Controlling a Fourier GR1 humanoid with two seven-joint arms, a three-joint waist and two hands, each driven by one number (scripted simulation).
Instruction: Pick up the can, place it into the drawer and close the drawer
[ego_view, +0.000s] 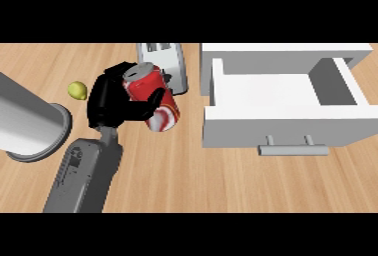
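Looking down from my head, my left hand (111, 102) is wrapped round the red can (159, 102), which tips a bit and sits just left of the open drawer (280, 125). I think the picking up is done. The can is not in the drawer yet, and the drawer is not shut.

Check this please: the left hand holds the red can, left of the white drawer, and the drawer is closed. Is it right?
Not quite. The drawer is open, pulled out with its inside showing, as the head view shows. The rest stands: the left hand holds the red can, left of the drawer.
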